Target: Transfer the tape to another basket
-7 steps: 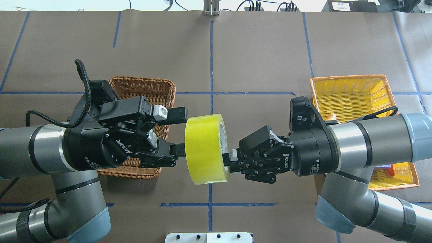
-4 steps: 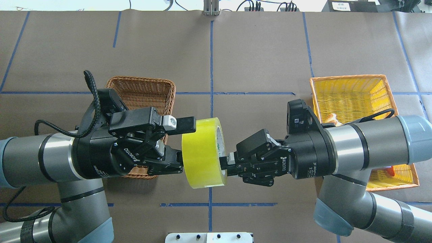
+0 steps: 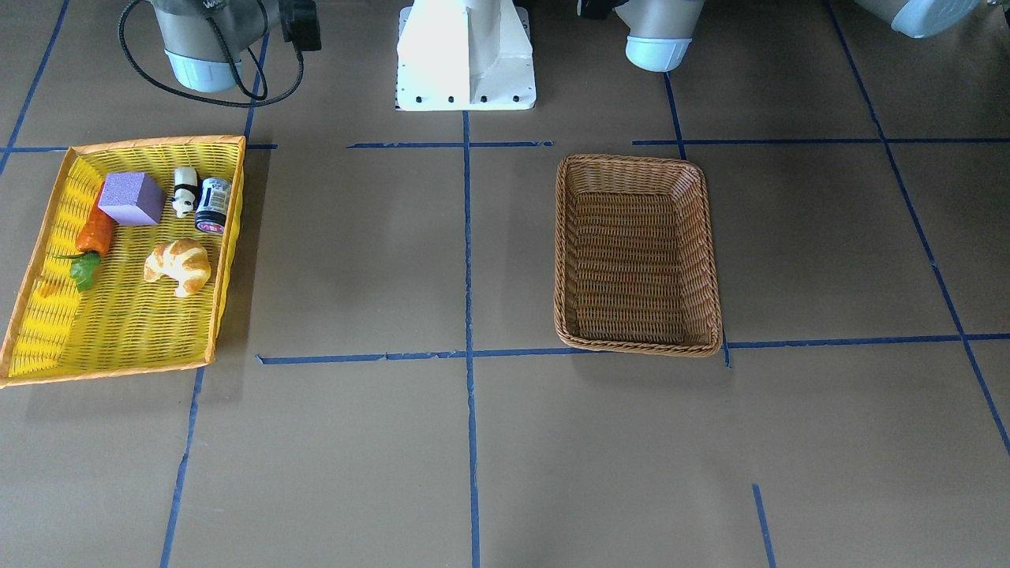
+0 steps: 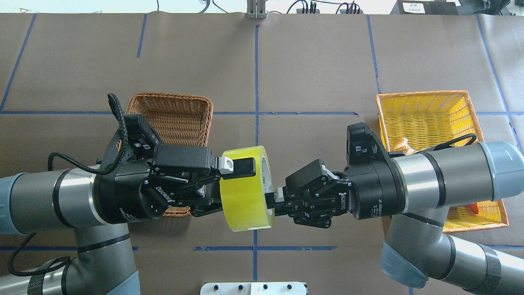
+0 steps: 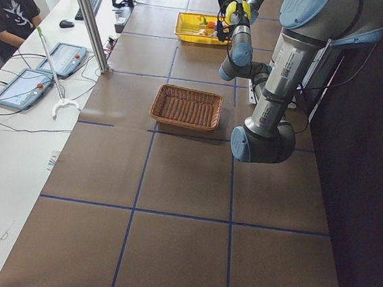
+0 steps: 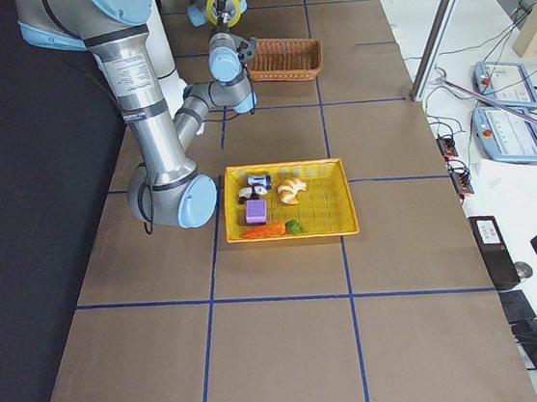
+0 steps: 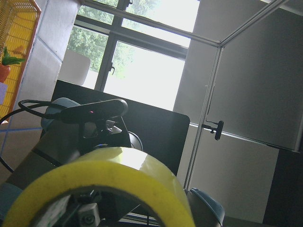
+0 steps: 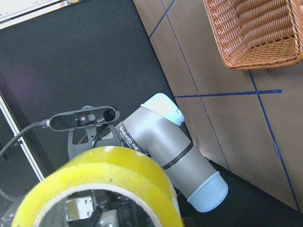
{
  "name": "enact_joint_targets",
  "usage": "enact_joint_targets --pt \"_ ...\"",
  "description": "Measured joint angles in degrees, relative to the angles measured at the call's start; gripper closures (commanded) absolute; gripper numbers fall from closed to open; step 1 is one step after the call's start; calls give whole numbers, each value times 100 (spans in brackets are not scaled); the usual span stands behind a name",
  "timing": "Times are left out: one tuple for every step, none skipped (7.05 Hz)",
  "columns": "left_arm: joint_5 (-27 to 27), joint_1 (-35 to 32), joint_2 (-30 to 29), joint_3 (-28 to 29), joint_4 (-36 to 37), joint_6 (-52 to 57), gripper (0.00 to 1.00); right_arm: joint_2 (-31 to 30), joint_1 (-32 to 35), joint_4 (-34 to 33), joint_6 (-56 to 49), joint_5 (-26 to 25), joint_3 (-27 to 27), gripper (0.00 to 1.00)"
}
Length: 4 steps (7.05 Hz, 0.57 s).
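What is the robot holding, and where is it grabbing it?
The tape, pinched at its rim by the right gripper; whether the left gripper grips is unclear.

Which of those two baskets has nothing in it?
The brown wicker basket is empty; the yellow basket holds a croissant, a carrot, a purple block and smaller items.

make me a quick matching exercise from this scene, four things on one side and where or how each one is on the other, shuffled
1 tape
2 wicker basket
3 croissant
4 right gripper

a lying in the yellow tray
b shut on the tape's edge
c empty, on the table
d gripped in mid-air

Pairs: 1-d, 2-c, 3-a, 4-b
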Motion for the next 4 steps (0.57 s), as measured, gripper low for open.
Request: enact_joint_targets --pt "50 1 3 -13 0 1 100 -1 -11 2 -26 12 -16 0" --pt "85 -2 8 -25 0 1 100 -10 -14 8 -61 22 -20 0" --pt "100 -7 15 -39 0 1 100 -26 -15 13 -78 31 -22 0" --pt "101 -12 23 -52 0 1 100 -44 -6 21 -80 40 -23 0"
